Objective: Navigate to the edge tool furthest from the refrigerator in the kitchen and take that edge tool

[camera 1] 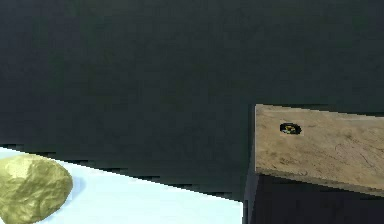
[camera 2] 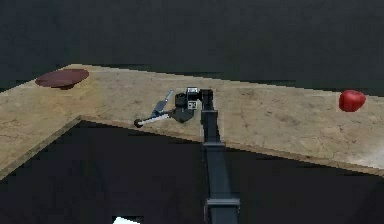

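In the arm side view a wood counter (camera 2: pixel 280 115) runs across the picture and bends toward the camera at the view's left, making an L against a dark wall (camera 2: pixel 200 35). The arm (camera 2: pixel 215 165) rises from the bottom edge just right of the middle and ends over the counter's long run. Two small white squares sit at its far end, with the gripper (camera 2: pixel 152 114) to their left above the wood.

A thin grey sliver (camera 2: pixel 158 119) with a dark tip slants down-left from the gripper's body to near the counter's front edge. I cannot tell whether it is a finger or the edge tool. It cannot be told whether the gripper is released or clenched, nor whether it holds anything.

A flat, dark reddish-brown oval (camera 2: pixel 62 78) lies at the counter's far left, well apart from the gripper. A small red round thing (camera 2: pixel 351 100) sits near the right end, also well apart.

In the forward view a wood slab (camera 1: pixel 330 150) shows at the right over a dark cabinet (camera 1: pixel 300 205). A small dark round mark (camera 1: pixel 290 128) on the slab is too small to read. At the bottom left a pale blue surface (camera 1: pixel 150 200) carries a yellow-green lump (camera 1: pixel 30 187) at the left edge.
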Motion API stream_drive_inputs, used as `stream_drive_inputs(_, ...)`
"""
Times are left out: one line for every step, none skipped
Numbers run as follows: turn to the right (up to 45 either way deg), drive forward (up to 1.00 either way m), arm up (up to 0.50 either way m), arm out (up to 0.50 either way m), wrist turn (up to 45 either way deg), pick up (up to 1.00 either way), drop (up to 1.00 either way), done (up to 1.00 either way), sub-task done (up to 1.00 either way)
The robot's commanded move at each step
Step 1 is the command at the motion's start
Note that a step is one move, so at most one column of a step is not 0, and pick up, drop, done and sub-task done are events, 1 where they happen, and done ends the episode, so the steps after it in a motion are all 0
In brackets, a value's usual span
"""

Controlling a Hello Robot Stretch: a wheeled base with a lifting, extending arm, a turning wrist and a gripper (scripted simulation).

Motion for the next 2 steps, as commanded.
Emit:
stream_drive_inputs(0.0, 0.00, 0.10, 0.00, 0.0, 0.00, 0.00, 0.00, 0.00)
stream_drive_inputs(0.0, 0.00, 0.00, 0.00, 0.0, 0.00, 0.00, 1.00, 0.00)
